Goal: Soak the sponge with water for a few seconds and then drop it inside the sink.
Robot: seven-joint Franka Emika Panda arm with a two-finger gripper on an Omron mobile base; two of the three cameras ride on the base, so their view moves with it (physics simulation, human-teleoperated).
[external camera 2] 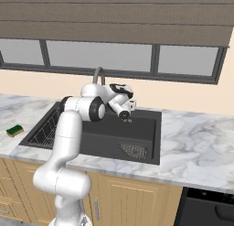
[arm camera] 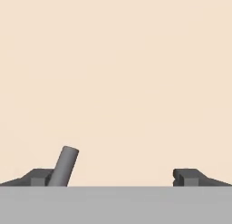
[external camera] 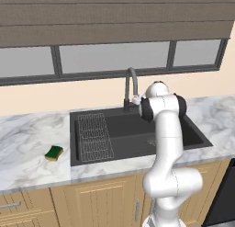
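Your gripper's two dark fingertips (arm camera: 190,177) sat closest to the hand camera, spread wide apart with nothing gripped between them, facing the plain beige wall (arm camera: 118,73). You could see a short dark grey rod (arm camera: 64,166), probably the faucet lever, standing tilted just beside the left-hand tip; whether they touched I cannot tell.

From the right base view your gripper (external camera 2: 129,111) was raised over the back of the sink (external camera 2: 146,147), close to the wall and just beside the faucet (external camera: 131,83). Its hand pointed toward the wall rather than down into the basin.

You had the sponge (external camera: 54,152) well apart from the arm, lying green side up on the marble counter (external camera: 27,148) to the left of the sink, near the counter's front edge. It also showed at the far left of the right base view (external camera 2: 14,130).

Inside the basin, the wire rack (external camera: 94,136) lay on the left side and the mesh drain (external camera 2: 133,150) toward the right.
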